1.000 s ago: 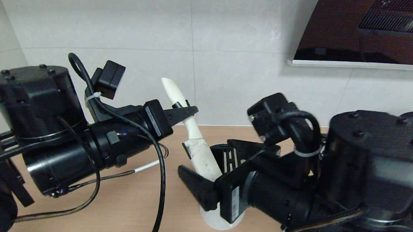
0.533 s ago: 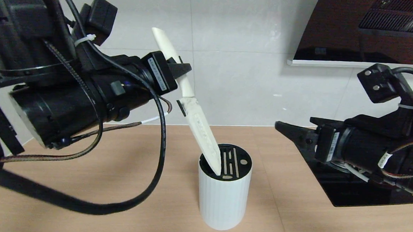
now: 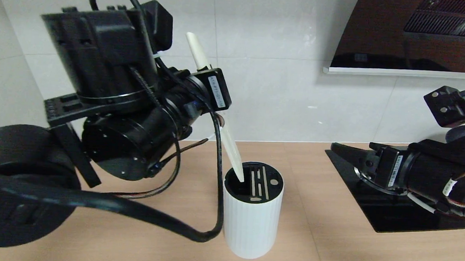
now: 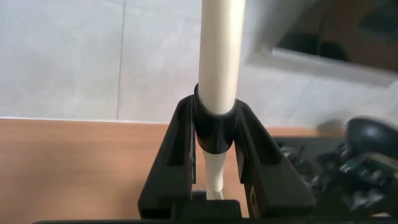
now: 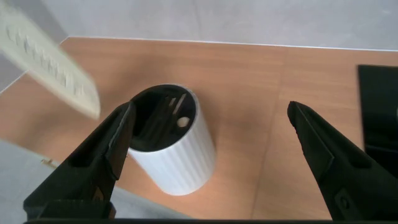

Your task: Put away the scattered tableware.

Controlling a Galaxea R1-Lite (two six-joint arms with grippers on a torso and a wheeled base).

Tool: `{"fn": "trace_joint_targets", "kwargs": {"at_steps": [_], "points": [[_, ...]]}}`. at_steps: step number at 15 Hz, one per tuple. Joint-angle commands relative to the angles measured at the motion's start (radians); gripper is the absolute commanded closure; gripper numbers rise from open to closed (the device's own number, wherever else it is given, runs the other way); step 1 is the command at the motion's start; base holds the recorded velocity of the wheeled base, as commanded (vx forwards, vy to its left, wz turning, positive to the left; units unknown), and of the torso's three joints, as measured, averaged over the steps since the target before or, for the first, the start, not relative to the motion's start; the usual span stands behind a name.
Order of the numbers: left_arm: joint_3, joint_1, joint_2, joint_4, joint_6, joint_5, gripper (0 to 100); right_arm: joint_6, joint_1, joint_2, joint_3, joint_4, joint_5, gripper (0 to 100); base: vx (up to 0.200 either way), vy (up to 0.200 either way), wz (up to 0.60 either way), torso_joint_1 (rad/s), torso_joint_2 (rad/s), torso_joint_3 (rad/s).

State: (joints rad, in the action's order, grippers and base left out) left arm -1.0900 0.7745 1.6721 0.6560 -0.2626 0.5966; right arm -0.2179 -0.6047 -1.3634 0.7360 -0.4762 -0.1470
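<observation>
Knife has swung steeper, tip still outside holder rim.

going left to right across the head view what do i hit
left tool shut on the white knife → white knife block → open right tool

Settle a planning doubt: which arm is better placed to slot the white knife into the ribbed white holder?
Left. The left gripper grips the white knife, its tip still clear of the white ribbed cylindrical holder. The right gripper hangs open over the black cooktop.
</observation>
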Motion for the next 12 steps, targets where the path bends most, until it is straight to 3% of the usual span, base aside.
{"fn": "trace_joint_targets", "kwargs": {"at_steps": [1, 4, 12], "points": [[-0.001, 0.020, 0.104, 0.048, 0.008, 0.026, 100, 0.000, 0.000, 0.001, -0.003, -0.001, -0.002, 0, 0.000, 0.000, 0.00, 0.000, 0.00, 0.000], [0.005, 0.020, 0.143, 0.079, 0.026, 0.035, 100, 0.000, 0.000, -0.003, -0.003, 0.001, 0.000, 0, 0.000, 0.000, 0.00, 0.000, 0.00, 0.000], [0.002, 0.019, 0.163, 0.080, 0.026, 0.040, 100, 0.000, -0.003, -0.008, -0.009, 0.001, 0.001, 0, 0.000, 0.000, 0.00, 0.000, 0.00, 0.000]]}}
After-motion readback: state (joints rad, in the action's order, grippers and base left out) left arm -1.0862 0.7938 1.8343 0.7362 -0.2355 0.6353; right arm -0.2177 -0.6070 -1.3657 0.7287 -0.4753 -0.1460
